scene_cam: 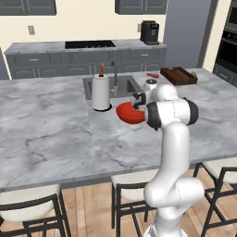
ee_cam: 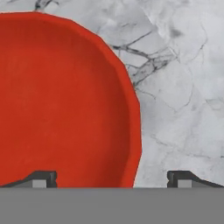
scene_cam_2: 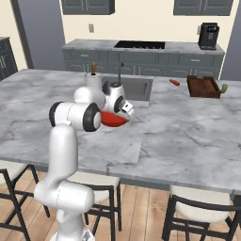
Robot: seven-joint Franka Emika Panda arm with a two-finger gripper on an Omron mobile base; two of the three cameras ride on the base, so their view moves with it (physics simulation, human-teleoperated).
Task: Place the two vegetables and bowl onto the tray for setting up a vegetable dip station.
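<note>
- Gripper [ee_cam: 112,178] spread wide, grasping nothing, aimed down at the marble island counter [scene_cam: 46,120]; left fingertip [ee_cam: 41,178] over the inside of the red bowl [ee_cam: 61,100], right fingertip [ee_cam: 183,178] over bare marble, bowl rim between the two.
- Whether either fingertip touches the bowl: cannot tell.
- Red bowl [scene_cam: 127,113] resting on the counter just in front of the sink [scene_cam: 122,85], partly hidden behind the white arm's wrist; same bowl [scene_cam_2: 115,120] seen under the hand from the other side.
- White paper-towel roll [scene_cam: 100,91] standing upright just beside the bowl, near the sink's front left corner.
- Dark brown wooden tray [scene_cam: 178,75] lying far down the counter beyond the sink, well apart from the bowl; seen also in the right base view [scene_cam_2: 203,86].
- Orange-red carrot [scene_cam_2: 174,82] lying on the marble between sink and tray, near the tray but outside it; also visible at [scene_cam: 152,75].
- Green cucumber [scene_cam_2: 224,87] lying on the counter just beside the tray's far side, outside it; a small green tip at [scene_cam: 194,73].
- Black coffee machine [scene_cam: 149,32] standing on the back counter against the wall.
</note>
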